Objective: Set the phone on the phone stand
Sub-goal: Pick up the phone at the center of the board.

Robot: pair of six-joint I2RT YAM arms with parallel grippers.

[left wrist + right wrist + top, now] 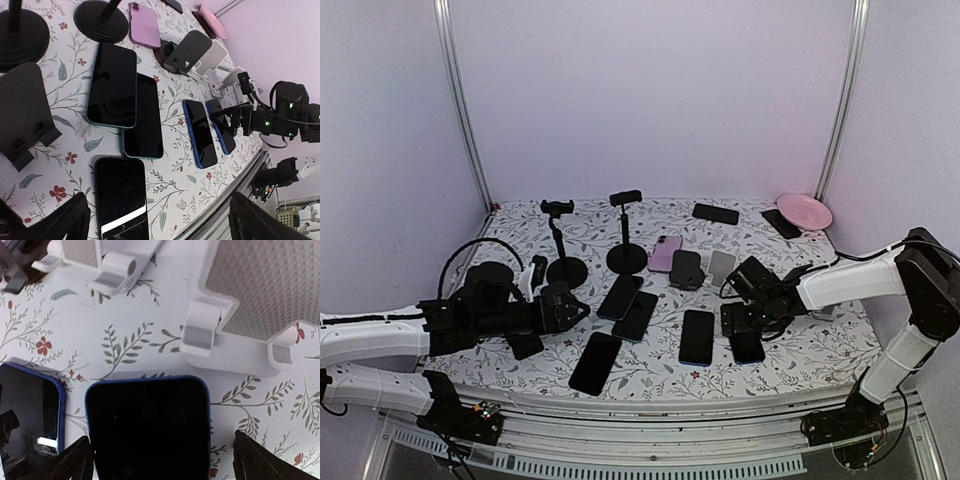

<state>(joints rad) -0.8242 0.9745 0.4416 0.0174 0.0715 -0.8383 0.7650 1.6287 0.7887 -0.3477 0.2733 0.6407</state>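
left arm (380, 340) extended, left tool (578, 310) spread wide | right arm (850, 280) extended, right tool (740, 325) spread wide

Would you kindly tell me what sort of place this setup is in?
Probably a robotics test booth: metal-framed white panels, a left arm and right arm bolted at a floral-clothed table, with many phones and stands laid out.

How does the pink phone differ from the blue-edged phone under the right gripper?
The pink phone lies back up with its pink shell showing; the blue-edged phone lies screen up, showing dark glass. The pink phone sits farther back, beside the pole stand; the blue-edged phone is near the front edge, between the fingers of the open right gripper. Both lie flat on the table, on no stand.
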